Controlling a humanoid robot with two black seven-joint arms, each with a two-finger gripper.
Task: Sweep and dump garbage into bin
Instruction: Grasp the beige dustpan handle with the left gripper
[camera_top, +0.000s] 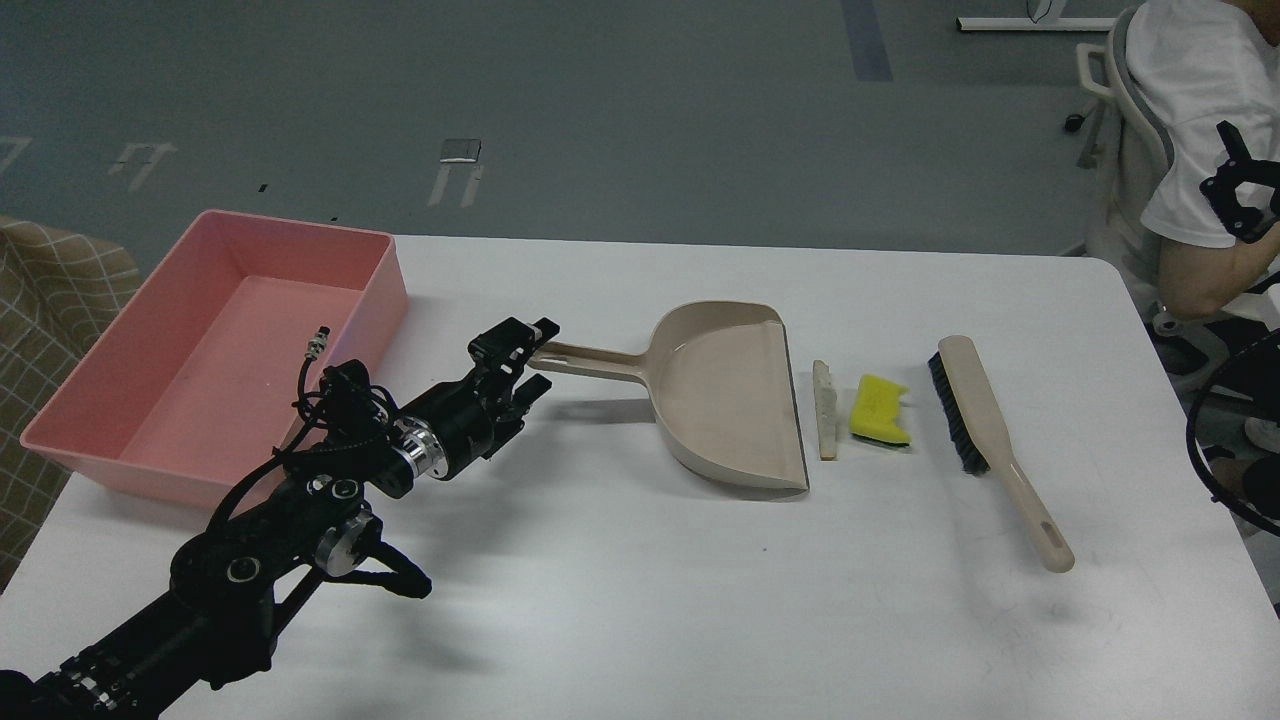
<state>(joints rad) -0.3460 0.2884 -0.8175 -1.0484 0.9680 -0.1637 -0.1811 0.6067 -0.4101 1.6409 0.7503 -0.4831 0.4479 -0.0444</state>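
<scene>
The garbage lies on the white table (640, 600) right of centre: a thin whitish slice with a tan crust (824, 408) and a bright yellow sponge-like chunk (879, 410). The beige dustpan (725, 390) lies just left of them, its straight lip facing the slice and its handle (585, 361) pointing left. My left gripper (537, 355) is open, its fingers above and below the end of the dustpan handle. The pink bin (215, 350) stands empty at the far left. My right gripper is partly in view at the right edge.
A beige brush with black bristles (985, 430) lies right of the garbage, handle toward the front. A person in a white shirt (1200, 150) sits past the table's right edge. A checked cloth (50, 320) is left of the bin.
</scene>
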